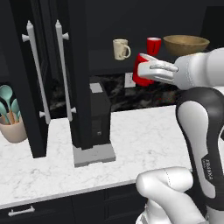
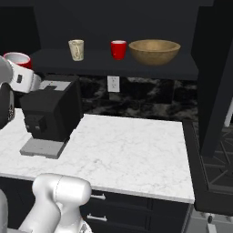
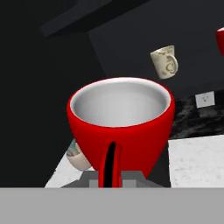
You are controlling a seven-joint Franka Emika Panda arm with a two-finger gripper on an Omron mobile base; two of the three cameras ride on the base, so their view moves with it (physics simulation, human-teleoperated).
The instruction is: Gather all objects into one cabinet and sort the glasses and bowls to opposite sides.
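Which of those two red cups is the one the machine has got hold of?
Start at the open black cabinet shelf with the wooden bowl, a red cup and the cream mug. The held red cup is off the shelf, in mid-air above the coffee machine, pinched in the white gripper.

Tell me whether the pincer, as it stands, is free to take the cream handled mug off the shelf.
Probably not: the pincer is shut on a glossy red cup, so its jaws are occupied. The cream handled mug itself stands unobstructed on the open shelf, apart from the other red cup.
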